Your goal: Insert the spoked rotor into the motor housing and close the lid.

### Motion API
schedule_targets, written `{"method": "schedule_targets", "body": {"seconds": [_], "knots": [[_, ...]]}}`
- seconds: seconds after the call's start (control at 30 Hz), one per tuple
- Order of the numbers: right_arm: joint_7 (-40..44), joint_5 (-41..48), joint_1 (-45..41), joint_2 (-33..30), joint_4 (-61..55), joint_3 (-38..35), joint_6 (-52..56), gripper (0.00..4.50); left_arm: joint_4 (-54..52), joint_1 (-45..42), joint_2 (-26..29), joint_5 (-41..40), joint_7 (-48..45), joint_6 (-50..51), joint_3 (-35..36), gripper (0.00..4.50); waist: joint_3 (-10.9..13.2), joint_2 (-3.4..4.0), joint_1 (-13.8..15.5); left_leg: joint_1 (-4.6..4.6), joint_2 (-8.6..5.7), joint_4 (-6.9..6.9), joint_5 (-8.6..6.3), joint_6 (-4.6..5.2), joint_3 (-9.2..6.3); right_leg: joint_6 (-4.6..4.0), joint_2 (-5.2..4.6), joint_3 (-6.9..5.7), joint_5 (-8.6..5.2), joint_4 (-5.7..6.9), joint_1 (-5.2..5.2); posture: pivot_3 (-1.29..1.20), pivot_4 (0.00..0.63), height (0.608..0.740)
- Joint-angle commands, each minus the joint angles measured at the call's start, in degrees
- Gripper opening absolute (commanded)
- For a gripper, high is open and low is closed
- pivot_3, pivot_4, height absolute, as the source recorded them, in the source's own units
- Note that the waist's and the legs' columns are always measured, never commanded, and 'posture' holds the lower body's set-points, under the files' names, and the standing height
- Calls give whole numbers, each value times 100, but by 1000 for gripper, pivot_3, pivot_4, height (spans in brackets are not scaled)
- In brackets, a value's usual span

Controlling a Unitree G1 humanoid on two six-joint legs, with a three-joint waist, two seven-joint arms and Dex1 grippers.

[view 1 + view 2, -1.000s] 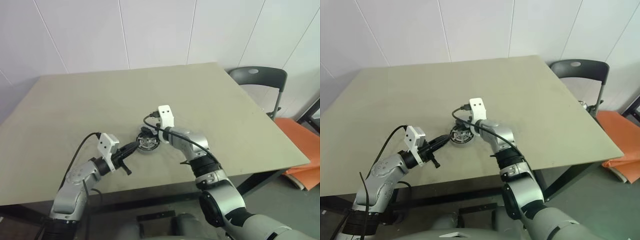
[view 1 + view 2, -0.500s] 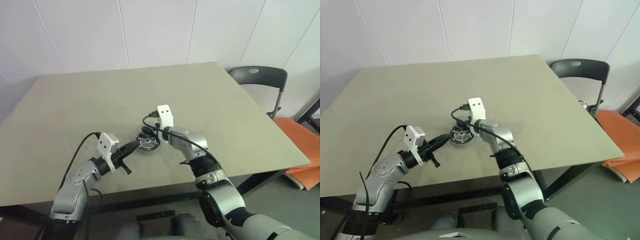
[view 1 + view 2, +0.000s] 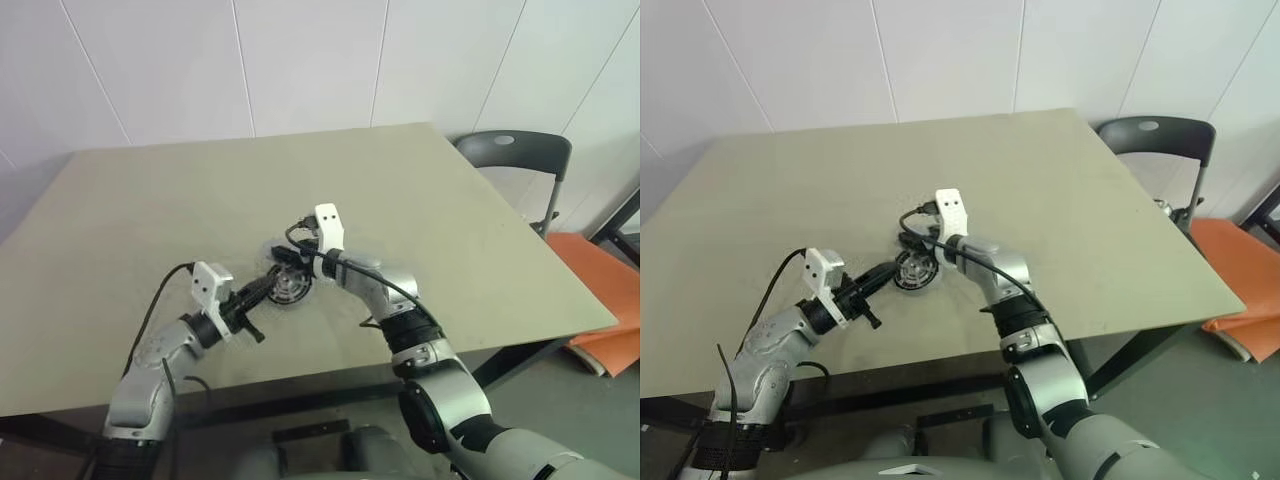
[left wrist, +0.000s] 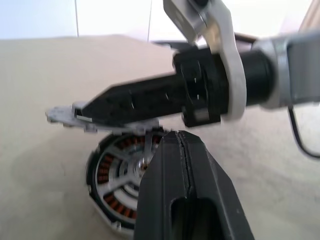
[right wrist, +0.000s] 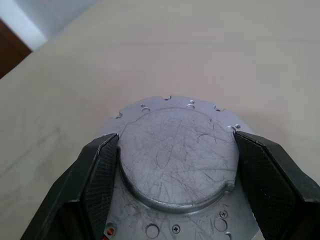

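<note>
The right gripper (image 5: 175,165) has its two black, cross-hatched fingers (image 5: 95,175) clamped on either side of the lid (image 5: 177,160), gripping the raised round boss of that scratched light-grey metal disc. Its flat flange carries small drilled holes and notches along the edge. From the left wrist view the lid (image 4: 65,114) hangs thin and level just above the motor housing (image 4: 117,182), not yet seated.

Down in that housing: a short round dark-rimmed cup with copper-red windings ringing the inside, and the spoked rotor (image 4: 131,167) already sitting in it, shiny silver spokes with open gaps showing the copper beneath. So by my read the rotor is in; the lid is what's left, to be lowered and pressed home.

The left gripper (image 4: 184,150) is pinched fully together, holding nothing, its tip right at the housing's near rim, seemingly steadying it.

All this sits on the plain matte tan table (image 3: 480,230), housing near the middle of its front half.
</note>
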Motion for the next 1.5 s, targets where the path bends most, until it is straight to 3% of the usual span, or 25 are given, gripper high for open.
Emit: {"method": "schedule_targets", "body": {"seconds": [0.03, 0.67, 0.8, 1.07, 1.27, 1.5], "knots": [[710, -12, 85, -234, -451, 328, -384, 3244, -311, -51, 125, -311, -76, 97, 266, 0, 0, 0, -7, 0, 0, 0, 0, 0, 0, 0, 0, -1, 0, -1, 2, 0, 0, 740], [3408, 188, 307, -1283, -390, 693, -1134, 3244, -372, 210, 941, -610, -658, 245, 750, 0, 1, -2, -21, 3, -3, 2, 0, 0, 1, 0, 1, -1, 0, -4, 5, 0, 0, 740], [3935, -125, 361, -1608, -384, 1053, -1787, 3244, -308, 313, 1080, -538, -699, 186, 829, 0, 1, -2, -21, 4, -3, 3, 0, -1, 4, 0, 0, 0, 0, -4, 5, 0, 0, 740], [3783, -842, 244, -1805, 121, 1406, -2706, 3244, -312, 426, 1037, -421, -654, 94, 805, 0, 1, -2, -11, 5, -3, 3, 0, -1, 4, -1, 0, 0, 0, -2, 6, 0, 0, 740], [3142, -1199, 127, -1716, 498, 1331, -3204, 3244, -330, 496, 976, -310, -630, 35, 707, 0, 0, -3, -12, 10, -4, 10, 0, -1, 5, -1, -1, 2, 1, 4, 10, 0, 0, 740], [3527, -1092, 48, -1823, 592, 1290, -3005, 3244, -294, 456, 1017, -281, -688, 80, 671, 0, 0, -3, -5, 11, -3, 32, 0, -1, 5, -1, -2, 2, 1, 19, 14, 0, 0, 740]]}}
